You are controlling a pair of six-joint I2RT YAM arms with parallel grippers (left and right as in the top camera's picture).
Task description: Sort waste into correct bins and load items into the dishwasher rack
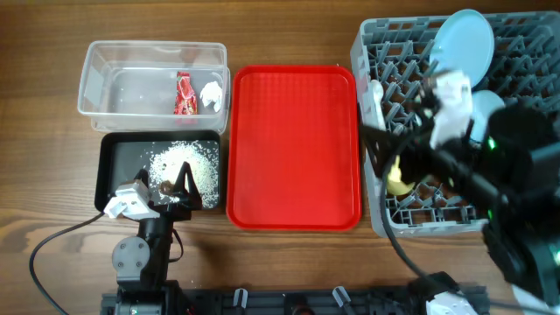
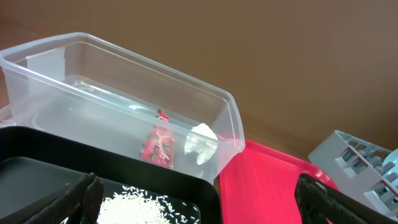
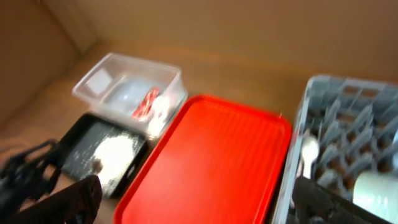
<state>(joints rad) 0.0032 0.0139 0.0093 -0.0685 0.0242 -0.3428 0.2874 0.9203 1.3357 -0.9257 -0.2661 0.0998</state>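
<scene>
The clear tub (image 1: 105, 66) holds the red snack wrapper (image 1: 184, 94) and the white tissue (image 1: 211, 93); both also show in the left wrist view, the wrapper (image 2: 158, 146) beside the tissue (image 2: 202, 142). The black tray (image 1: 118, 162) holds rice grains (image 1: 188, 162) with a brown scrap. My left gripper (image 1: 166, 188) (image 2: 196, 199) is open and empty over the black tray's near edge. The grey dishwasher rack (image 1: 372, 52) holds the blue plate (image 1: 464, 39), a pale bowl (image 1: 487, 105), the yellow cup (image 1: 398, 181) and a white spoon (image 3: 309, 149). My right gripper (image 1: 398, 144) (image 3: 196, 199) is open and empty above the rack's left side.
The flat red serving tray (image 1: 293, 144) lies between the bins and the rack with nothing on it. A black cable (image 1: 52, 241) loops on the wooden table at the front left. The right arm covers much of the rack's near half.
</scene>
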